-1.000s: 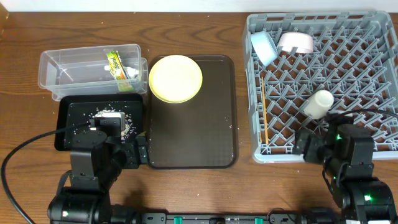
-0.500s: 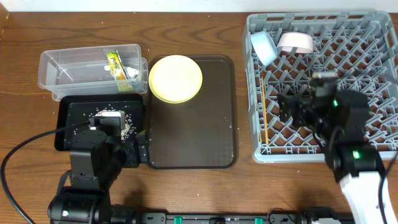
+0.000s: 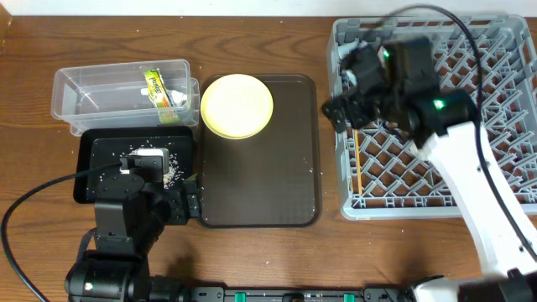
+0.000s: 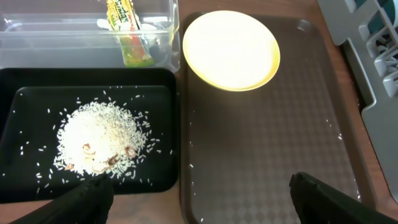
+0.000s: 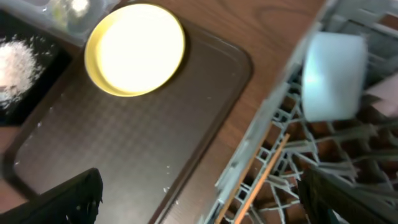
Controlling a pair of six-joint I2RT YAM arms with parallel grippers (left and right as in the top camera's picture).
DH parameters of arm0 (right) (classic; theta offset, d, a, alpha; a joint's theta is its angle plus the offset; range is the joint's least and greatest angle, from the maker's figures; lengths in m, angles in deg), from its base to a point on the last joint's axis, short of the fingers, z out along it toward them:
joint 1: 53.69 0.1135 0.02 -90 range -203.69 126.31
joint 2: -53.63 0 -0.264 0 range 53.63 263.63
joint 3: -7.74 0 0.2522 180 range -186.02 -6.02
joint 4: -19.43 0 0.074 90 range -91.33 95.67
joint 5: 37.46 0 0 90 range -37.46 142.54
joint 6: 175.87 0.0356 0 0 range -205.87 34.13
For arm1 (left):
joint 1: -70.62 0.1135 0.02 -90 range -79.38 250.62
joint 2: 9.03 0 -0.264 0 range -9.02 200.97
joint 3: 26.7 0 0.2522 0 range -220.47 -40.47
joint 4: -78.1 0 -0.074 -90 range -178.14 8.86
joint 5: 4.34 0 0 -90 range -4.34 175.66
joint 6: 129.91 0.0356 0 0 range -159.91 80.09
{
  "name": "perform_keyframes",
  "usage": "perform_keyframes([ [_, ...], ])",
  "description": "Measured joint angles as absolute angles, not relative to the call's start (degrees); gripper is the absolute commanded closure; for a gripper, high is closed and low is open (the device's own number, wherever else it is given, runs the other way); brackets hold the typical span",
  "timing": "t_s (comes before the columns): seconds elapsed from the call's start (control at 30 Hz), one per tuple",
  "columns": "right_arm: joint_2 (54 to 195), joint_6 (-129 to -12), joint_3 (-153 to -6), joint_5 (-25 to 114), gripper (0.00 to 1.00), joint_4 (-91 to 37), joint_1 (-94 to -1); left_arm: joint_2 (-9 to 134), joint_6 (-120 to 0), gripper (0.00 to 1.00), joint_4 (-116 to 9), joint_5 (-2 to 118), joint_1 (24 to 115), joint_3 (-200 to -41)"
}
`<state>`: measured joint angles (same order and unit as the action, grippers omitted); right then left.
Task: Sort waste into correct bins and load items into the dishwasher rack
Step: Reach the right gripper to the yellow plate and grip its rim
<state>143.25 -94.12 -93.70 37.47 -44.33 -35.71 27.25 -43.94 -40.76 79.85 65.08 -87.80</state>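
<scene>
Hovering spread right pincer (image 5: 199, 182), yellow plate (image 5: 135, 48) ahead-left

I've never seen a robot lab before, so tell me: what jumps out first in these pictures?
The round yellow plate glows at the back of the dark brown serving tray. To the right, a white robot arm stretches over the big grey pegged plastic rack. At left, a heap of whitish rice grains lies in the shallow black tray, with a clear plastic tub behind it holding a green-and-white wrapper.
</scene>
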Motion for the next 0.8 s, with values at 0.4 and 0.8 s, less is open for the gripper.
perform_keyframes([
  [0.4,146.60,-92.18,-96.85,33.42,0.01,-33.09,-33.18,27.75,-44.20,0.07,-41.72,81.16,65.10,-87.80],
  [0.8,157.85,-91.43,-99.32,33.29,0.01,-30.91,-27.34,47.79,-47.68,0.06,-36.83,83.09,73.05,-93.61],
])
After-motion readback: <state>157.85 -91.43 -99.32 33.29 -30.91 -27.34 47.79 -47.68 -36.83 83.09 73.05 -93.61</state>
